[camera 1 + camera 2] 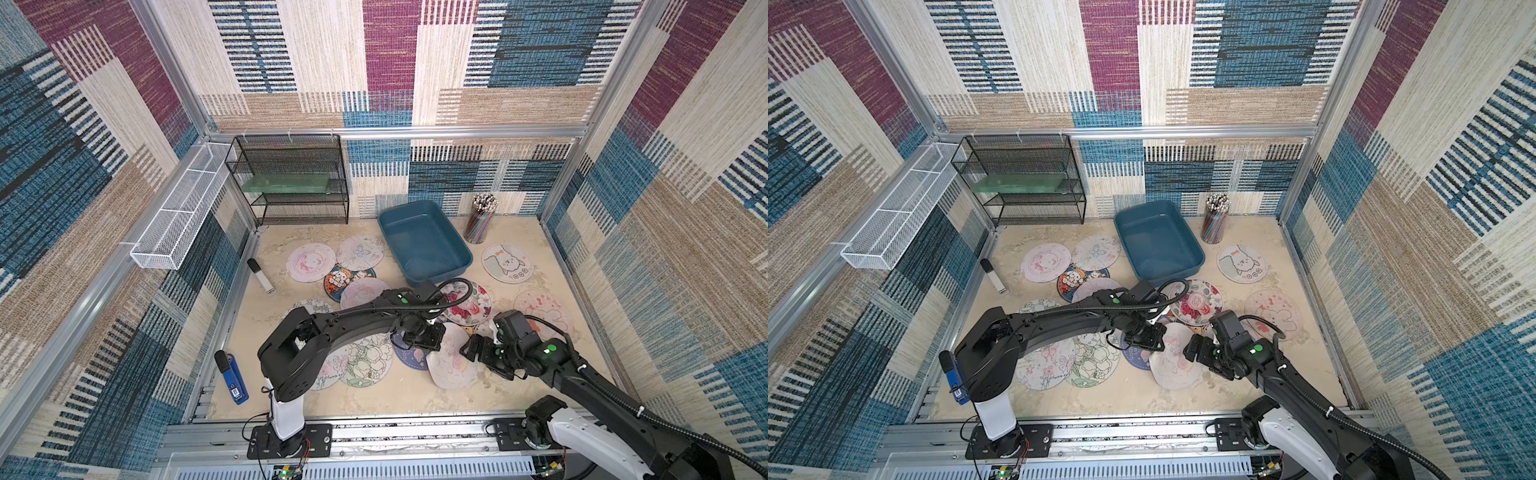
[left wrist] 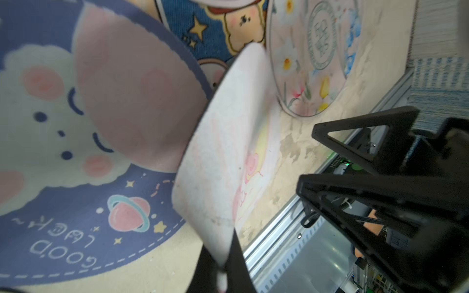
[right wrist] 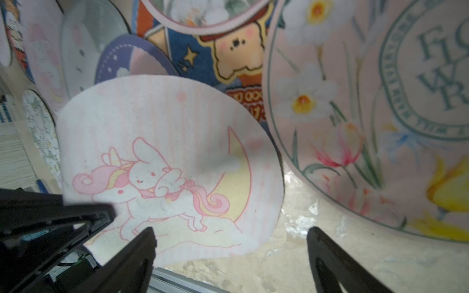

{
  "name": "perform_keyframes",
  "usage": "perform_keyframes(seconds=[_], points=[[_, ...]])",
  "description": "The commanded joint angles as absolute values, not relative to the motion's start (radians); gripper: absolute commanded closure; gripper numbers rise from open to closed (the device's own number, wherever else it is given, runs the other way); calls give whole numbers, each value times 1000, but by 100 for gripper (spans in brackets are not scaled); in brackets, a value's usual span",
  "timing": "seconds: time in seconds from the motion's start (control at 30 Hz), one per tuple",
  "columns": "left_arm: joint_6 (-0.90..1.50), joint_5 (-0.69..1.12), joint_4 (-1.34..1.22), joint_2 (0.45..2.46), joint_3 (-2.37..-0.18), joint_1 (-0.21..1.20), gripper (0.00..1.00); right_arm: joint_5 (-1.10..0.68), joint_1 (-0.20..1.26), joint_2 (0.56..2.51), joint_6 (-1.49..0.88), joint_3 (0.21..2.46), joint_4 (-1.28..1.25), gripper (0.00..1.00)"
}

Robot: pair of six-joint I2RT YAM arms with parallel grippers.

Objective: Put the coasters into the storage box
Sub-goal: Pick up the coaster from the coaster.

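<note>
**A:** Where is the teal-blue rectangular plastic storage box [image 1: 424, 245] [image 1: 1158, 245] being seen?

**B:** At the back of the mottled beige tabletop [image 1: 395, 395] [image 1: 1121, 395]. All places here are being given from that box. The thin round printed coasters [image 1: 311, 262] are being shown spread outside it, on its arm-base side and beside both long walls.

**A:** Which one is being handled?

**B:** A thin pale-pink round unicorn coaster [image 1: 453, 361] [image 1: 1173, 361] [image 2: 220, 165] [image 3: 165, 165] is being pinched at its rim by the black left gripper [image 1: 424, 338] [image 1: 1144, 334] [image 2: 223, 276], with the fingers pressed together on it. It is being held on the arm-base side of the box, well apart from it. The pinched edge is raised and the sheet is curled, while the opposite edge is being seen against the tabletop.

**A:** And the other arm?

**B:** The black right gripper [image 1: 473, 349] [image 1: 1196, 351] [image 3: 231, 229] is being held just beside that same coaster, farther from the box, with its jaws spread wide. Whether anything is being touched cannot be told.

**A:** What else is being shown?

**B:** A dark blue round bunny coaster [image 1: 409, 353] [image 2: 76, 152] is lying just beside the pinched one. A round rose-printed coaster [image 1: 467, 305] is lying just beside the box's near corner. A white round puppy coaster [image 1: 507, 264] is lying near the long wall on the right arm's side.
</note>
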State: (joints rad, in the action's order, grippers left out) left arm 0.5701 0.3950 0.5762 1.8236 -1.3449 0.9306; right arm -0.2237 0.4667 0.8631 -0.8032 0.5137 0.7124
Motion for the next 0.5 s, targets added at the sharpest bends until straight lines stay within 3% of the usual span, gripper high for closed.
perform_keyframes(seconds=[0.0,0.27,0.47], points=[[530,372,654,1784,-1396,921,100,-205,458,871,-768,558,726,5],[475,310,775,1730,-1563,856,100,-211,429,849,-754,603,738,5],[390,316,868,1823,-1794,779,100,-221,420,824,-758,603,730,5]])
